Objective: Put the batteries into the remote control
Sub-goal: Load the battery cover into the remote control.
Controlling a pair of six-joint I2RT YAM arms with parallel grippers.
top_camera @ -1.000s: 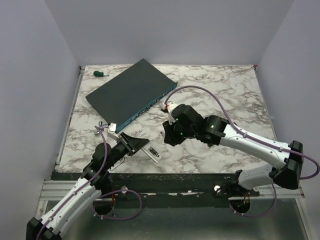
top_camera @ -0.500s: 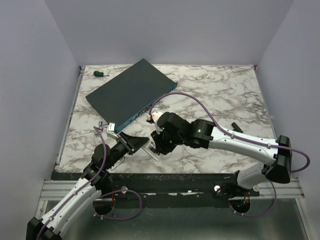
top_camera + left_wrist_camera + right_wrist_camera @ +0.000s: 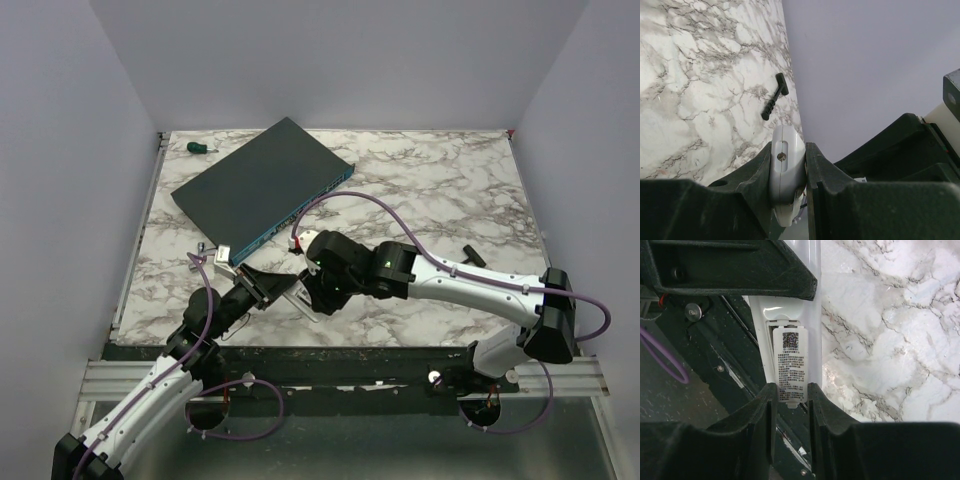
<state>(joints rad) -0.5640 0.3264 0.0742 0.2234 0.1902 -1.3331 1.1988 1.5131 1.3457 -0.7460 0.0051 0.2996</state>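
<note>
Over the table [image 3: 450, 180], the right gripper [image 3: 791, 390] has moved slightly toward 7 o'clock. Its fingers now flank the cover [image 3: 791, 365] closely; contact cannot be told. The left gripper [image 3: 788, 160] stays clamped on the remote [image 3: 786, 165], held with its back tilted up at 7 o'clock. Judgement: refitting the cover comes next, batteries probably already loaded

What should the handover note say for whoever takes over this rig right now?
Grippers: the left gripper is shut on the remote control, its back turned toward the right arm. The right gripper has a finger on either side of the labelled battery cover. Whether they pinch it is unclear.
Done: remote picked up and presented.
Left: seat the cover, which is off its recess, and press it shut. I cannot pick out the batteries in these views.
</note>
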